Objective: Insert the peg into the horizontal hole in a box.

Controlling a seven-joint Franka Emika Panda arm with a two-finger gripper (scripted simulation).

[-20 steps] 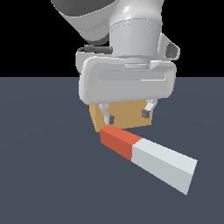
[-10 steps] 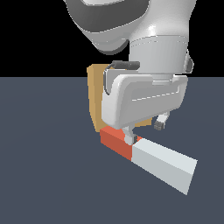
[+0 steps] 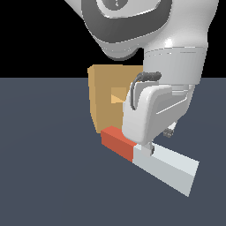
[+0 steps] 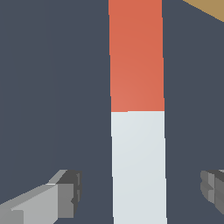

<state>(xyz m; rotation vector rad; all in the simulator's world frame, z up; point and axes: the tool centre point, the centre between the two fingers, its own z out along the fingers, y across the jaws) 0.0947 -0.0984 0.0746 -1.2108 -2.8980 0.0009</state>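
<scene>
Wrist view: gripper (image 4: 139,192) wide open, holding nothing, straddling peg (image 4: 138,131). We judge peg rigid, light; grip white section, box (image 3: 106,99) at 1 to 2 o'clock.

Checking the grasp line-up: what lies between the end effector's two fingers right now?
In the wrist view, the peg, its grey-white part, lies between the fingers, with bare floor either side; neither touches it.

Exterior view looks low and close across the floor; wrist view looks straight down; both share the peg (image 3: 148,157).
</scene>
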